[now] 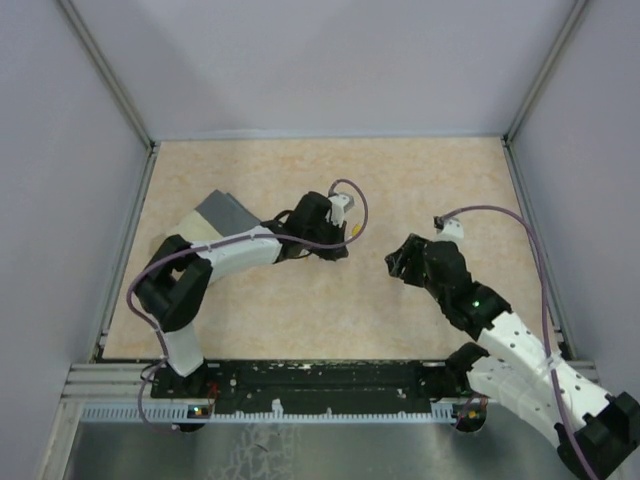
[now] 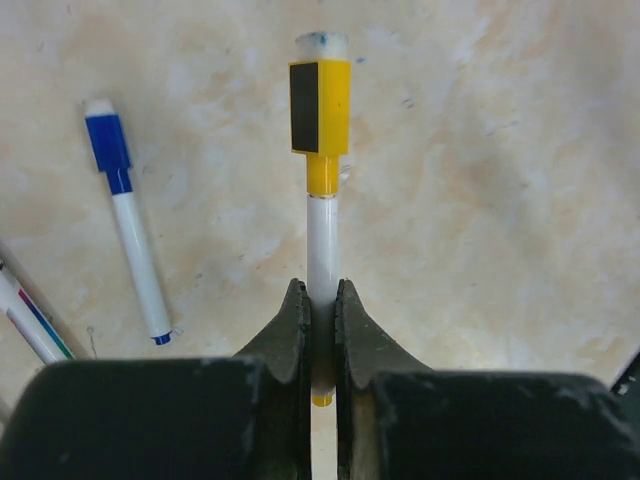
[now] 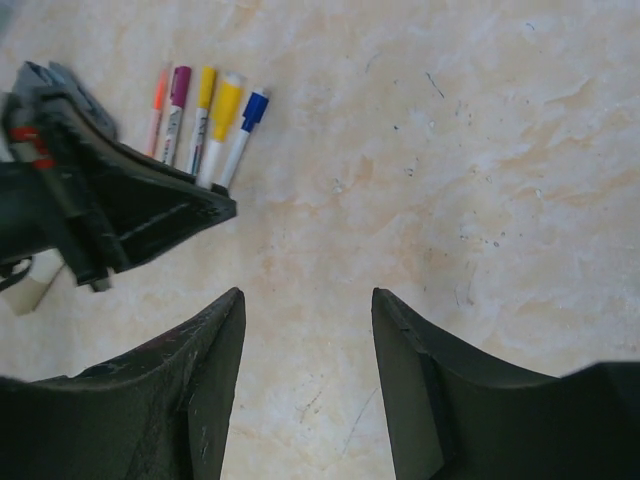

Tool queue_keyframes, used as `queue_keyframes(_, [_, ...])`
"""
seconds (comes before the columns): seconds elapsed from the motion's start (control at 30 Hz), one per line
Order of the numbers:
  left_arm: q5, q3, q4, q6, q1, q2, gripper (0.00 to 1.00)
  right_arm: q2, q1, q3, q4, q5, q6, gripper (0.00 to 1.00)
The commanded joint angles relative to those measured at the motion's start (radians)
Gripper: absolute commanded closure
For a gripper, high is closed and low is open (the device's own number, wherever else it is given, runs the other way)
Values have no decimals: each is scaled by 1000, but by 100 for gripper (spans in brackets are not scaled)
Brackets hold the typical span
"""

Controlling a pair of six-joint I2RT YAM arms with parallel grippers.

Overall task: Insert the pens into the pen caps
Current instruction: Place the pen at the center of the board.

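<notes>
beige, marbled table [image 1: 430,180] with plain grey walls [image 1: 330,60] round it on the left, right and far sides. a box [image 1: 228,210] with a grey lid sits left of the middle, partly under the left arm.

the left gripper [image 2: 320,295] is near the middle of the table. its two jaws are squeezed tight on the white stick of a yellow pen [image 2: 322,240]. the pen points away from the wrist, and a yellow cap [image 2: 330,110] with a black patch sits on its far end. the cap looks pushed on, but i cannot tell if it is all the way home.

a blue pen [image 2: 135,250] lies flat on the table to the left of the held pen, with its blue cap on. one more pen peeks in at the near left edge of that view.

the right gripper [image 3: 307,296] is to the right of the left one, well apart from it. its jaws stand wide apart and hold nothing. from its camera, an orange-capped pen [image 3: 158,100] and a magenta-capped pen [image 3: 179,95] lie side by side past the left gripper, with yellow and blue caps next to them.

i think the job is almost done, since every pen i can see has a cap. the step now looks like the yellow one. next, the right gripper could pinch the yellow cap and push it snug. it must line up straight with the pen. or the left gripper could just lay the pen down beside the others.
</notes>
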Motion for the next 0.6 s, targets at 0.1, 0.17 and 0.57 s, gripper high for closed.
queue_keyframes(0.1, [-259, 168, -205, 33, -39, 154, 100, -95, -6, -50, 76, -47, 34, 47])
queue_keyframes(0.17, [-296, 210, -252, 40, -48, 189, 100, -91, -6, -64, 89, -74, 46, 48])
queue_keyframes(0.57, [-313, 262, -306, 40, -63, 265, 88, -65, -6, -78, 123, -128, 54, 49])
